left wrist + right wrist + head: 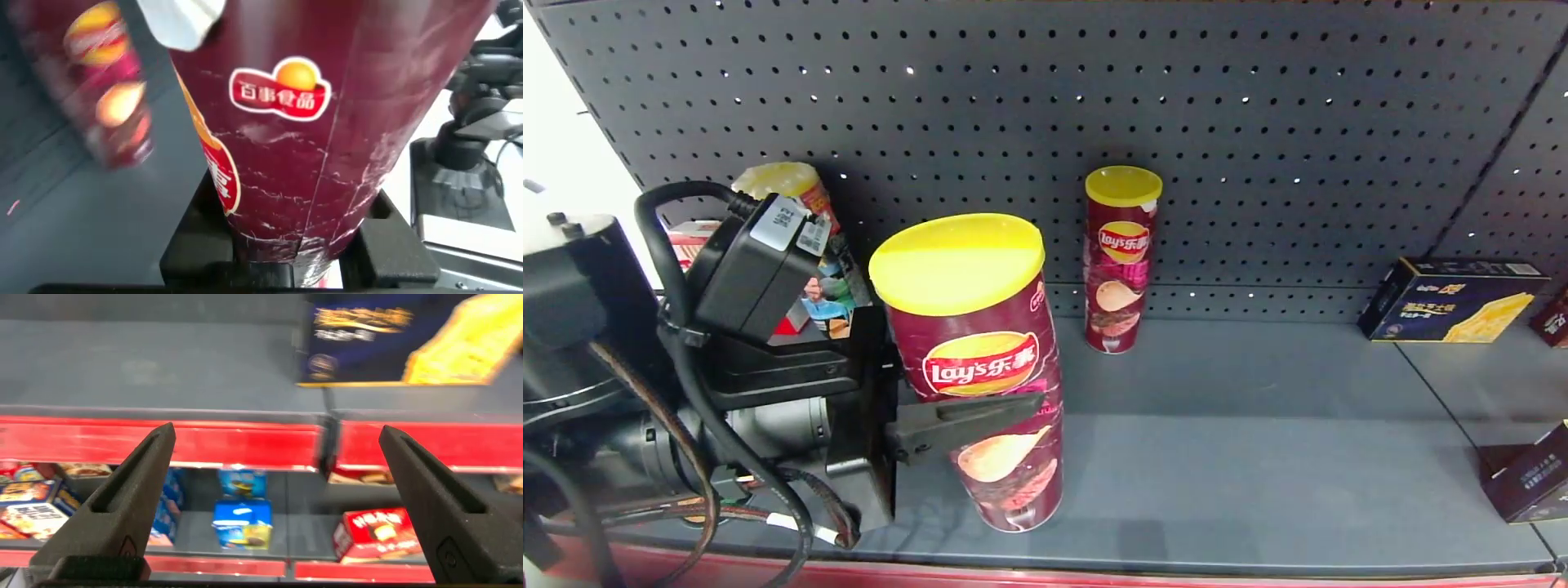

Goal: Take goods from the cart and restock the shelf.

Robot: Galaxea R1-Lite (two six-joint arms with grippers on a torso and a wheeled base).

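The left gripper clasped a chip can near the shelf's front edge. A second can stood farther back, and a dark box lay well right. The right gripper gaped wide.

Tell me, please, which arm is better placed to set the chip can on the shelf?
Left: the left gripper is shut on the chip can at the shelf front. The right gripper is open and empty.

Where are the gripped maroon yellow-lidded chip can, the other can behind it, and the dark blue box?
Gripped maroon chip can (980, 363): head view, front label.
Other can (1121, 263): head view, mid side.
Dark blue box (1454, 306): head view, printed face.
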